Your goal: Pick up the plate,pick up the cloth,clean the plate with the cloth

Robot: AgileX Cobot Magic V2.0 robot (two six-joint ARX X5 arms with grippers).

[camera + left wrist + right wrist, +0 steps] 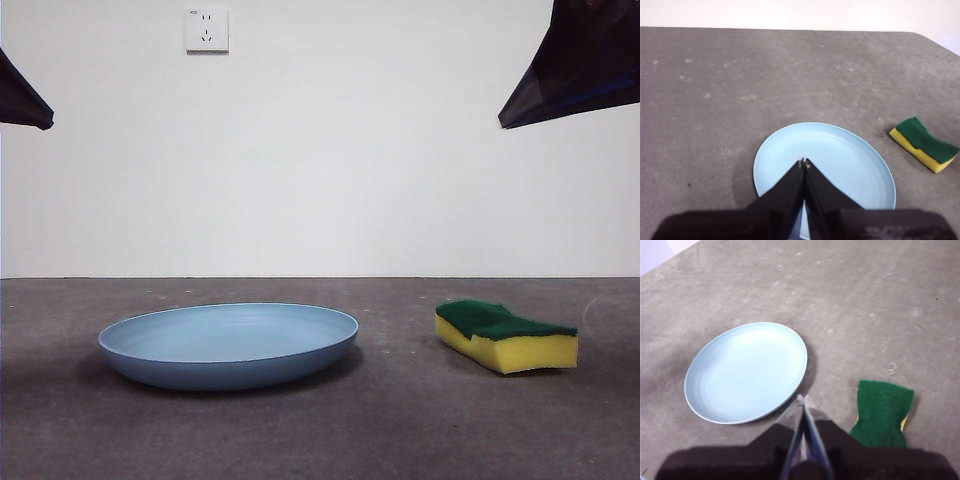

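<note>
The plate (228,343), a wide, shallow light-blue disc, lies flat on the grey table (320,430) in the lower left-centre of the front view, nothing in it. The cloth (505,337), a wavy-edged yellow sponge block with its dark green scouring layer facing up, rests on the table at the lower right of that frame, well apart from the plate.

In the left wrist view the left gripper (803,162) hangs above the plate, its two black jaws pressed together to a point and holding nothing. In the right wrist view the right gripper (803,398) hangs over bare table between the plate's rim and the sponge, its jaws likewise closed to a point and empty.

In the front view both arms show only as dark tips at the top corners. A white wall socket (206,30) sits at the upper left on the pale wall.
</note>
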